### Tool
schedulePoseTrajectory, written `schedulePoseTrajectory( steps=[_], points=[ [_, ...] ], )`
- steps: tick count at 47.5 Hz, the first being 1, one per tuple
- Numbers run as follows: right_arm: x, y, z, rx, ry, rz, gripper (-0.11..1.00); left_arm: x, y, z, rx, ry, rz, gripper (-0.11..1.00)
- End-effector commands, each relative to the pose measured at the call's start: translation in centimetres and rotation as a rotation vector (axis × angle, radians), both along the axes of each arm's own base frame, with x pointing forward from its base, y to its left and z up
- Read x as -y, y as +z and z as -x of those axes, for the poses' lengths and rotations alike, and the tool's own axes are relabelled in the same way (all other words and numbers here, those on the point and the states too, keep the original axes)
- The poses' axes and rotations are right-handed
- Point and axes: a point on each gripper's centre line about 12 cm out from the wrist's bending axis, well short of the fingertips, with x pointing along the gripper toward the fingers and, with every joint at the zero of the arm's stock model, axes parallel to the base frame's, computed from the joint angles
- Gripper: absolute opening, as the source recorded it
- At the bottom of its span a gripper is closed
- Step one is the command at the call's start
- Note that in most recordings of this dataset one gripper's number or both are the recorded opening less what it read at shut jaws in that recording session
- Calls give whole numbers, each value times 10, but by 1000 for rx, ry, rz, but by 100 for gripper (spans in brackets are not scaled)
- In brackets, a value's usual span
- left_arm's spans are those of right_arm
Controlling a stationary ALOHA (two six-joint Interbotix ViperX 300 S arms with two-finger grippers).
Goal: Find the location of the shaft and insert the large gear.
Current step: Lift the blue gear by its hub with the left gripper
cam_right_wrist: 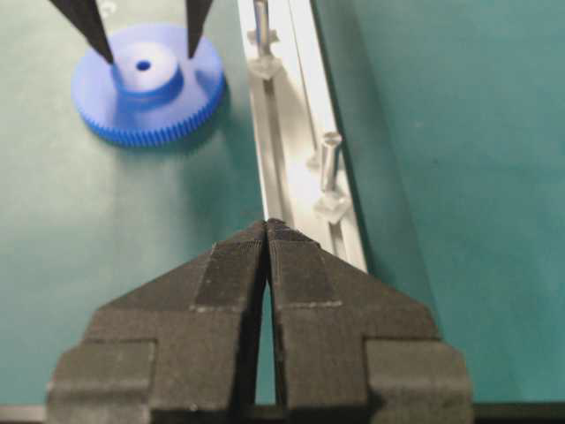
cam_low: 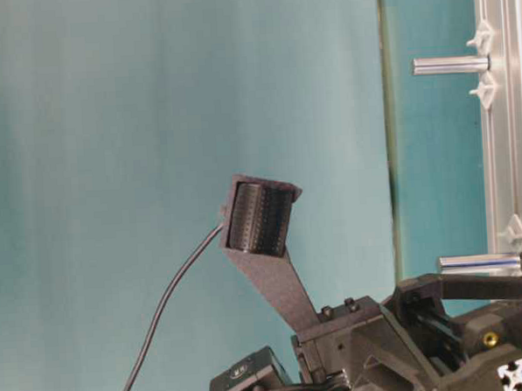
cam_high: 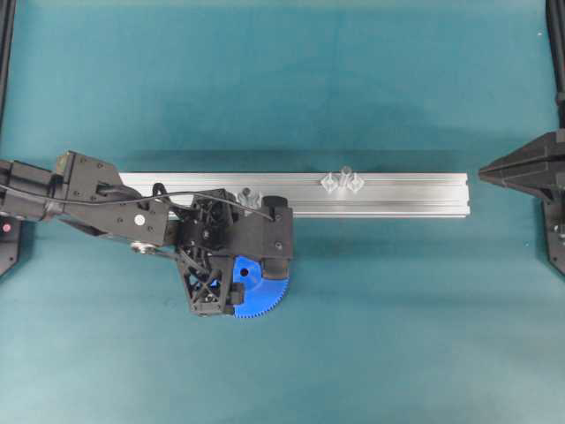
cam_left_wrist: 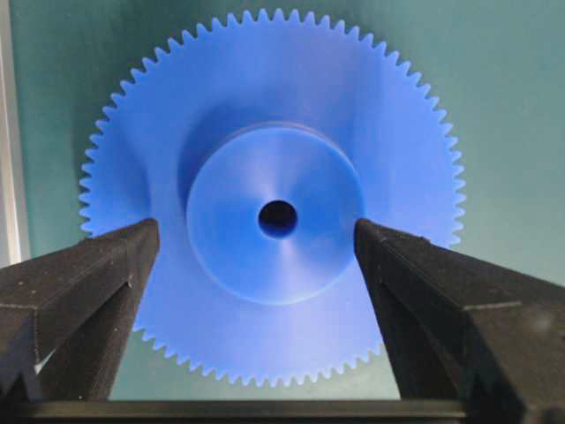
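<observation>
The left pincer (cam_left_wrist: 256, 238) stands apart, its fingers straddling the raised hub of the large gear (cam_left_wrist: 274, 132) directly below. The right pincer (cam_right_wrist: 267, 231) is together.

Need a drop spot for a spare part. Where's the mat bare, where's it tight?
Bare: teal mat beyond the aluminium rail, and the near strip right of the large gear. Crowded: the rail's left end, where the open left pincer straddles the gear hub beside a shaft. The shut right pincer waits off the rail's right end.
</observation>
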Motion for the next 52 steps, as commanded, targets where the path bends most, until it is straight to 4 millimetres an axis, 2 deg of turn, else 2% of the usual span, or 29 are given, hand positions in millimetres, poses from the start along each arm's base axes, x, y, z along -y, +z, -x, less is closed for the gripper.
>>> schedulePoseTrajectory(
  steps=[1,18,52],
  points=[
    [1,2,-1,5,-8,-8,7,3,11,-6,34,-8,2,94],
    [1,-1,-1,-4,-8,-11,7,4,8,-13,29,-5,3,94],
    [0,-1,0,-2,-9,-13,7,9,-5,-8,-12,20,24,94]
  ],
)
